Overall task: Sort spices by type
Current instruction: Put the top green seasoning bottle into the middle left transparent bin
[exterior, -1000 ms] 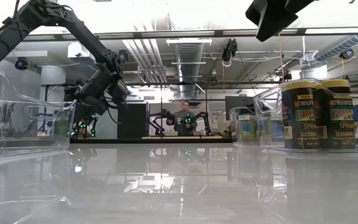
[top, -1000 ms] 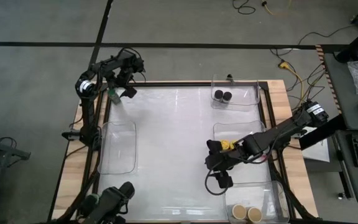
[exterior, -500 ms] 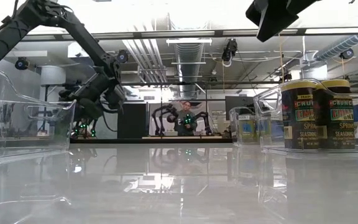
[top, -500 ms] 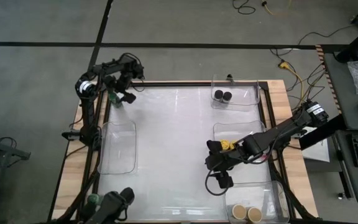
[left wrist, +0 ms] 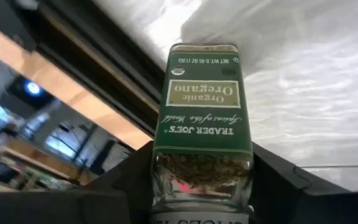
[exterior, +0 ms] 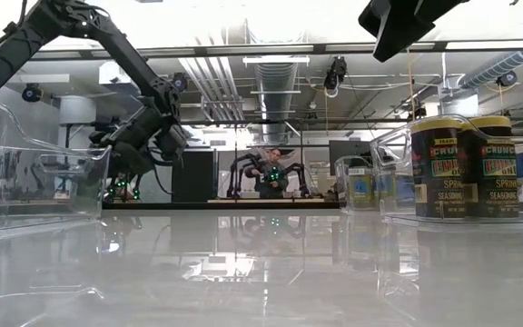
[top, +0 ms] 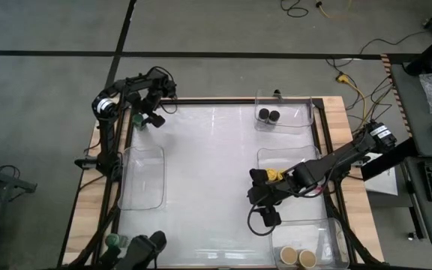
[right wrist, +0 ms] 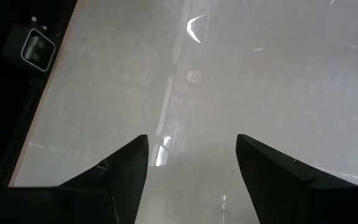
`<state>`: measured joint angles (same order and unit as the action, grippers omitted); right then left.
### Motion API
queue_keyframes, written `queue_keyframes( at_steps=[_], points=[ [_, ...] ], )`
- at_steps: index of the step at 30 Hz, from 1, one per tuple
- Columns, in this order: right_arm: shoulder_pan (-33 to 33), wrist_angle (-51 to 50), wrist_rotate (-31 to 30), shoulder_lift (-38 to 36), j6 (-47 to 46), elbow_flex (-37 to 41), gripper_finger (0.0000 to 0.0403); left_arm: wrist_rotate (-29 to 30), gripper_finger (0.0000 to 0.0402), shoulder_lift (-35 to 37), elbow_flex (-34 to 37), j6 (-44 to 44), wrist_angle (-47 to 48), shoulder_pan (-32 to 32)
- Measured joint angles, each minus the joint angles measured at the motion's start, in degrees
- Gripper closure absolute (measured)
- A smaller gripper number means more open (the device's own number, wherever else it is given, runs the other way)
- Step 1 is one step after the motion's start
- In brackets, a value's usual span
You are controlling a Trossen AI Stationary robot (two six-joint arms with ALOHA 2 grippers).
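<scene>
A spice jar with a green oregano label (left wrist: 202,106) sits between the fingers of my left gripper (left wrist: 202,168) at the table's far left corner (top: 137,118), beside the dark frame rail. My left gripper (top: 147,118) is shut on it. My right gripper (top: 265,217) hangs open over the table's right half, with nothing between its fingers (right wrist: 191,146). Two black-lidded jars (top: 268,115) stand in the far clear bin. Two tan-lidded jars (top: 297,257) stand in the near right bin. My left gripper has the green-labelled jar between its two fingers, one on each side of the glass part (left wrist: 166,171) at the end nearer the wrist. The fingers slant down and lie along the jar. Its other end (left wrist: 204,50) points away toward the white table top.
An empty clear bin (top: 142,176) lies at the left. Another clear bin (top: 291,161) lies at the right under my right arm, where something yellow (top: 275,174) shows. A green lid (top: 113,240) and a dark object (top: 145,247) sit at the near left corner.
My left gripper has sunk and moved in on the green-labelled jar at the far left corner, and its fingers have drawn together on it. The dark object at the near left corner has shifted a little toward the right.
</scene>
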<state>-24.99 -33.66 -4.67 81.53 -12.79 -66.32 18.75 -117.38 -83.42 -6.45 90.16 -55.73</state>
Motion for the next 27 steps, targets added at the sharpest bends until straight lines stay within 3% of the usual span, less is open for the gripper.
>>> queue_keyframes(
  at_steps=[5, 12, 17, 21, 27],
  points=[
    [0.0, -0.8, 0.0, -0.5, 0.3, 0.0, 0.0179, 0.4, 0.0216, 2.0, 0.0, 6.7, -0.4, 4.4],
    [0.2, -1.3, -1.6, -0.8, 1.9, 0.0, 0.0177, 6.7, 0.0216, 8.0, -1.2, 13.4, -0.2, 14.8],
    [0.4, -7.8, -10.9, -1.1, 4.5, 0.0, 0.0183, 7.7, 0.0216, 12.7, -2.0, 14.7, -0.2, 28.1],
    [0.4, -10.9, -20.5, -2.1, 5.0, 0.0, 0.0182, 7.9, 0.0216, 15.3, -2.0, 22.9, -0.1, 40.5],
    [0.5, -11.0, -22.5, -3.8, 5.6, 0.0, 0.0184, 12.5, 0.0216, 15.2, -2.0, 28.2, -0.9, 55.6]
  ],
)
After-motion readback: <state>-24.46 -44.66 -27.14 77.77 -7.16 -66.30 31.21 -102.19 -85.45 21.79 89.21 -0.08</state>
